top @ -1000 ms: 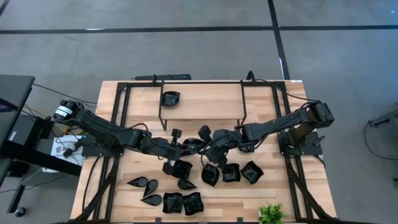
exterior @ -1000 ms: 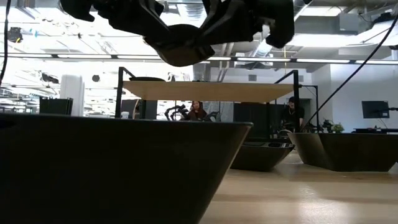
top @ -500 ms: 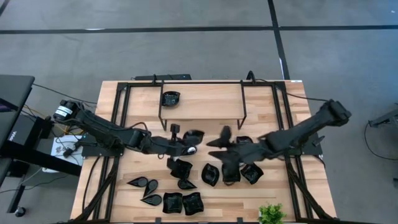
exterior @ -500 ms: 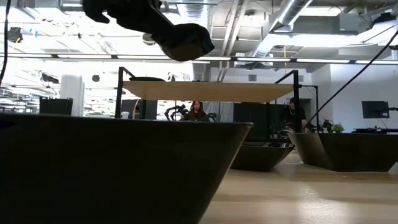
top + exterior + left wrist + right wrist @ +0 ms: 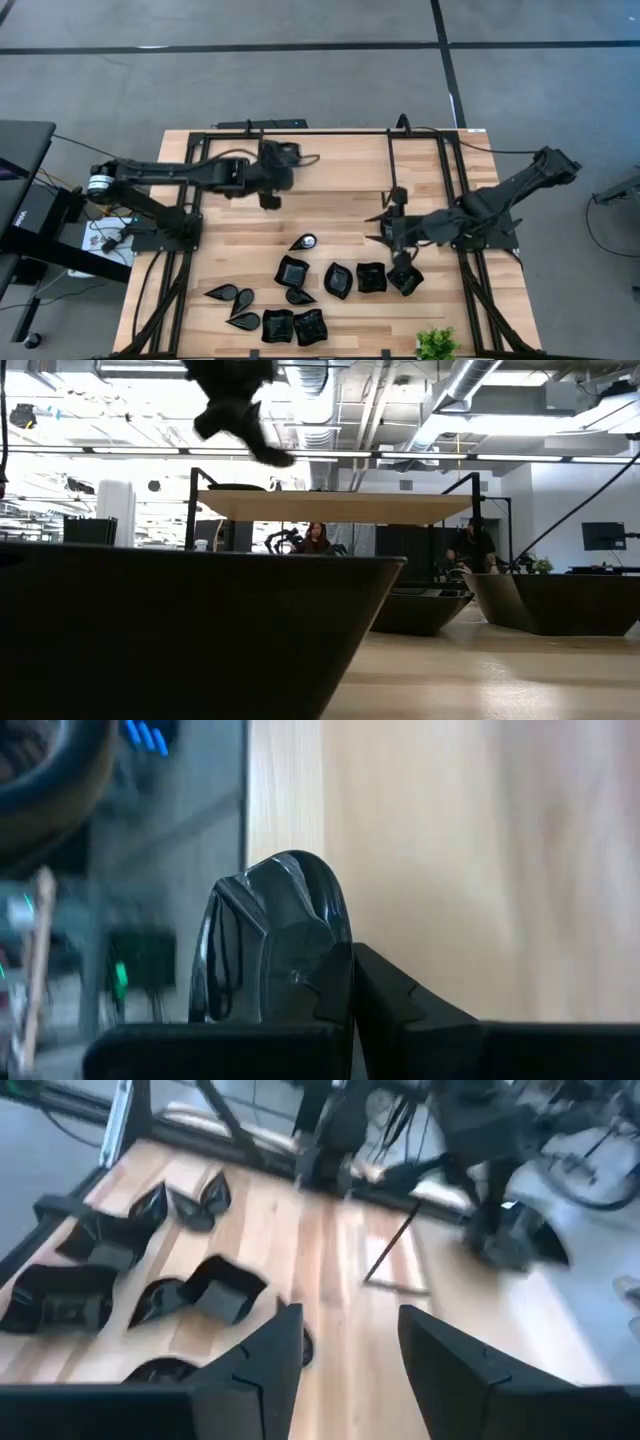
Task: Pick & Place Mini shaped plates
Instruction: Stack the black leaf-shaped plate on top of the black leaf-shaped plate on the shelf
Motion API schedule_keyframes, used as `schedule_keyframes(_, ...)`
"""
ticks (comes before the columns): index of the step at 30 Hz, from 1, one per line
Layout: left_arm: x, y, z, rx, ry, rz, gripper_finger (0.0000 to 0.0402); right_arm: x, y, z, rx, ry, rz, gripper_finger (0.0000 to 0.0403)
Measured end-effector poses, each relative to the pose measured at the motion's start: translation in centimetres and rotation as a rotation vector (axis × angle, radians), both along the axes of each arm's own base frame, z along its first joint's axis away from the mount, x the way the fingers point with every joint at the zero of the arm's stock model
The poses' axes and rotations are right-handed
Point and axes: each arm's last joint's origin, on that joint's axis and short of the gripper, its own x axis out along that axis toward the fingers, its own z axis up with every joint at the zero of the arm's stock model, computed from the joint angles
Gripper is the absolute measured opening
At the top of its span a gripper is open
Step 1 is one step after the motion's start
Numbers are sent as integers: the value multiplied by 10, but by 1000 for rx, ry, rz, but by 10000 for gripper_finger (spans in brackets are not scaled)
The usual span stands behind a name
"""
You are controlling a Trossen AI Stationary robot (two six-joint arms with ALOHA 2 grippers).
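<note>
My left gripper (image 5: 287, 156) reaches over the raised wooden shelf (image 5: 340, 165) at the far side, shut on a glossy black wavy-round dish (image 5: 262, 940). In the low view it hangs above the shelf board as a dark shape (image 5: 240, 415). Another dish (image 5: 237, 487) rests on the shelf below it. My right gripper (image 5: 383, 225) stands open and empty right of the table's middle, above the loose dishes. Several black dishes lie flat on the near half: a teardrop (image 5: 303, 242), squares (image 5: 291, 271) (image 5: 371, 277) and others. My left gripper pinches the wavy-round dish at its rim (image 5: 300, 960) between its two shut fingers (image 5: 385, 1005). The fingers come from the table's left, slanting down. The dish stands on edge beyond the fingertips, lifted clear above the shelf board.
The shelf's black metal frame and legs (image 5: 392, 170) stand across the table's far half. A small green plant (image 5: 436, 344) is at the near right edge. In the low view a large dish wall (image 5: 180, 630) fills the foreground. People sit in the room behind.
The two grippers met at the table's middle on one dish. My right gripper has opened, let go and drawn back toward the right edge, rising. My left gripper, still shut on the dish, has swung it up and toward the far edge, over the shelf.
</note>
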Motion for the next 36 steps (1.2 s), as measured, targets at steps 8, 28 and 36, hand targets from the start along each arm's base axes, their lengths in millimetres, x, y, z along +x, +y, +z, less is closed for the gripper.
schedule_keyframes(8,-10,21,-10,-57,94,61,9,22,13,-53,-78,116,-6,141)
schedule_keyframes(28,-16,26,-34,-71,144,77,62,42,24,-62,-238,80,73,133)
schedule_keyframes(36,-5,16,-30,-38,53,5,77,45,19,-63,-239,86,53,134)
